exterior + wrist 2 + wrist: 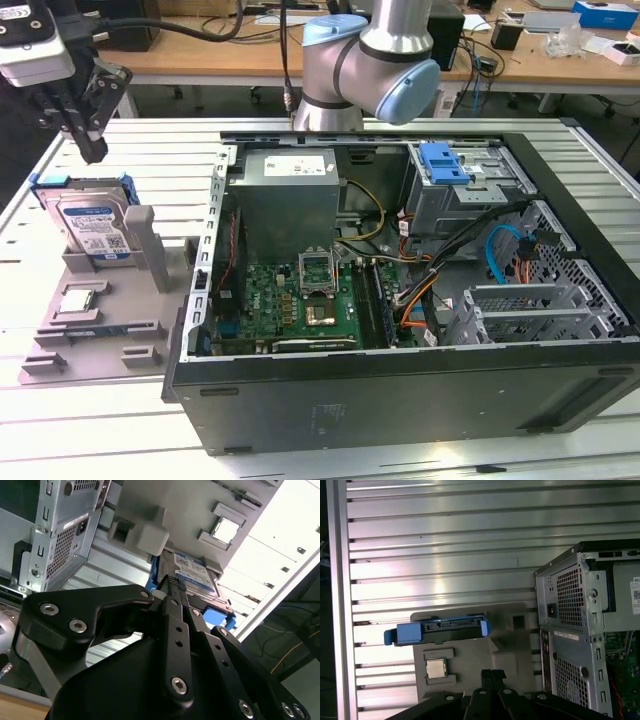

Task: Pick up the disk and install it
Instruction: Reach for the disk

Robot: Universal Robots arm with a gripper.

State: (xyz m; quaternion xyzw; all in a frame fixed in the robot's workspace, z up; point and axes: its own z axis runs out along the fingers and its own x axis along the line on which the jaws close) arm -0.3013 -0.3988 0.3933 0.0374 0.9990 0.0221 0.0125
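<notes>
Silver metal with a white-and-blue label, the disk [92, 225] stands on its long edge in a slot at the far end of a matte grey holder [125, 295]. The holder lies near the edge of the ribbed aluminium table [100, 430] at the exterior view's left. A blue plastic frame [395, 635] wraps the disk, so its upper edge is a narrow uneven bar, and that bar runs across the holder toward the computer case [400, 390]. The black gripper [92, 150] hangs over this upper edge, pointing down and clear of it, so the disk lies below the fingertips. In both wrist views the fingers [172, 587] are pressed together with nothing between them. A small square chip [78, 300] lies flat nearer the holder's front edge, apart from the disk.
</notes>
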